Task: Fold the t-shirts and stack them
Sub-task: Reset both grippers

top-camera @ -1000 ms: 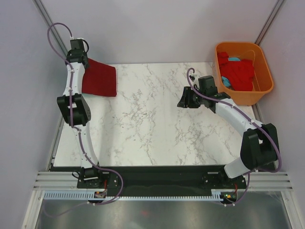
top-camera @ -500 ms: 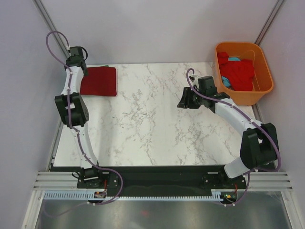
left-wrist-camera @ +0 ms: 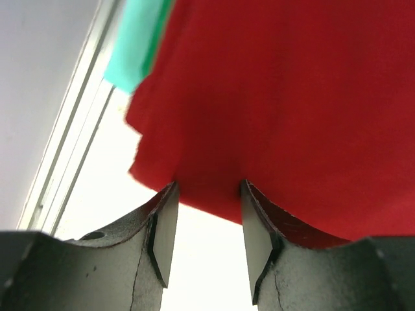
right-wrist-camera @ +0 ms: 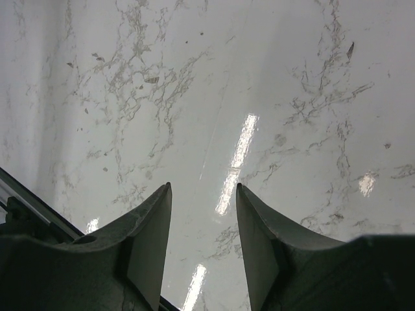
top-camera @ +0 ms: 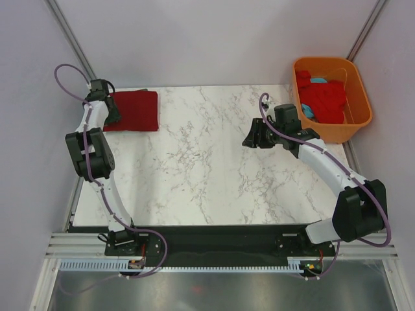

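At far-left corner, folded maroon shirt (top-camera: 133, 110) tops green shirt (left-wrist-camera: 136, 39), starting stack; left gripper (left-wrist-camera: 207, 188) parted at its edge; right gripper (right-wrist-camera: 203, 188) parted, empty.

white marble-veined table (top-camera: 207, 168); plain pale grey walls (top-camera: 214, 39) behind, both sides; glare streaks (right-wrist-camera: 238, 150) on tabletop.

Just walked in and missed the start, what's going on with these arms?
The left end effector sits open at the edge of a folded dark red t-shirt on the table, green cloth showing beside it. The right end effector hovers open, holding nothing. More shirts wait in the orange tub.
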Tool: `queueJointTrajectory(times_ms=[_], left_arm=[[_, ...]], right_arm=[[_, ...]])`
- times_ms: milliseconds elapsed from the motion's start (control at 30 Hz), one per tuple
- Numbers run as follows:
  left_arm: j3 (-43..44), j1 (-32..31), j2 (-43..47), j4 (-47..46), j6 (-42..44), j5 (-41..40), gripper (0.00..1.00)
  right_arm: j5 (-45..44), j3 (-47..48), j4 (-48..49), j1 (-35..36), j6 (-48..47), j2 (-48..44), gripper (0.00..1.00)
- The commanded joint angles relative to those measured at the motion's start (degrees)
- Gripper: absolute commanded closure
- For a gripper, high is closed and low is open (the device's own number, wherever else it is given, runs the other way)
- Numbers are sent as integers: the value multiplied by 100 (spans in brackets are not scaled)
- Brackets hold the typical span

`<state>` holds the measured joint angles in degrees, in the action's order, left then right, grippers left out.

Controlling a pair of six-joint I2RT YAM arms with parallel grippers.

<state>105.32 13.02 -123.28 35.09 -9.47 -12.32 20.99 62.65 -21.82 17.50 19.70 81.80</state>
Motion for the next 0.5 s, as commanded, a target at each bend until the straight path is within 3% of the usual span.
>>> queueJointTrajectory(times_ms=[0,233,467], left_arm=[[-152,236,-46,-99,-564,-148,50],[50,325,-3,-73,-696,-17,50],[-292,333,822,77,-889,825,48]], right_arm=[[133,1,64,-9,-81,11,48],[89,72,55,-1,-107,-32,47],[-34,-104,-41,-1,-11,-409,46]])
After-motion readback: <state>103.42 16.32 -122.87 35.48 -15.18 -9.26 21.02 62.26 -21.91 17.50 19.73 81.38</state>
